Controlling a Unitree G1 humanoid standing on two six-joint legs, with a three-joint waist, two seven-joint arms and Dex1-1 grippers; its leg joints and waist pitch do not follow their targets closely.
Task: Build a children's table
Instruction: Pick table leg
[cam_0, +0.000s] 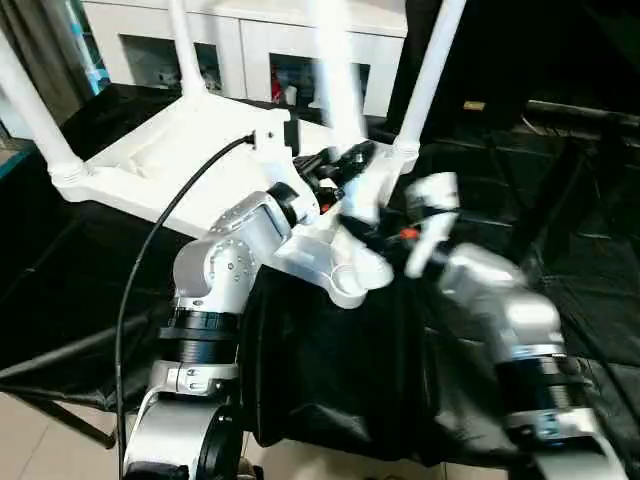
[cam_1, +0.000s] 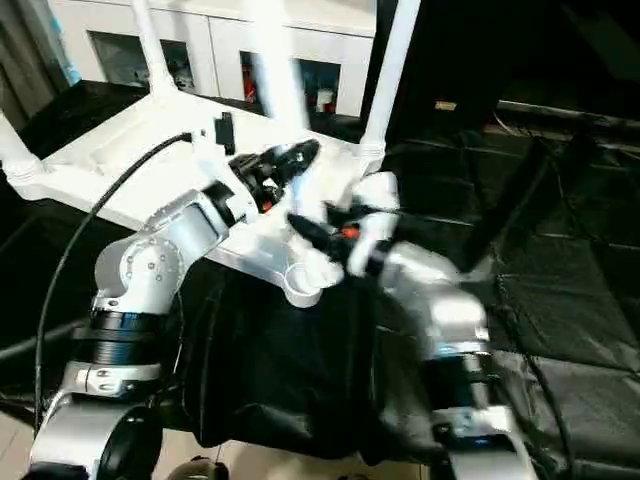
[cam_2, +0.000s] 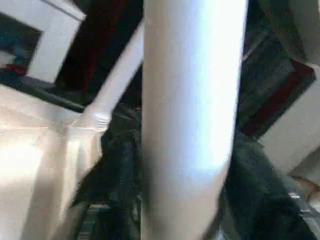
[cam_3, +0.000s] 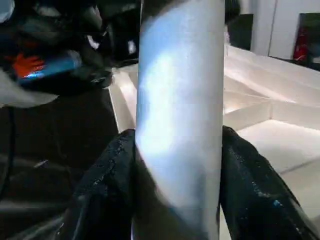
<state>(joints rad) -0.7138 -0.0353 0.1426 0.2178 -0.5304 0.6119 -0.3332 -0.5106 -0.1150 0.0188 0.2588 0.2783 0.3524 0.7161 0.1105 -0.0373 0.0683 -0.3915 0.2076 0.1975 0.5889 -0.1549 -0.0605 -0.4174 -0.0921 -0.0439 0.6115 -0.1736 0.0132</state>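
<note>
The children's table (cam_0: 165, 150) lies upside down on the black-draped work table, with three white legs standing up from its corner sockets. The near corner socket (cam_0: 346, 285) has no leg in it. A fourth white leg (cam_0: 335, 70) stands blurred above the table's near edge. My left gripper (cam_0: 340, 165) is shut around it, its dark fingers (cam_2: 115, 185) flanking the tube (cam_2: 190, 100). My right gripper (cam_0: 395, 235) holds the same leg (cam_3: 180, 100) lower down, with a black finger (cam_3: 107, 190) pressed on each side.
The black cloth of the work table (cam_0: 330, 370) drops off at the near edge to a pale floor. A white cabinet (cam_0: 250, 45) stands behind. A black cable (cam_0: 150, 250) loops along my left arm. Dark folded material (cam_0: 560, 180) lies at the right.
</note>
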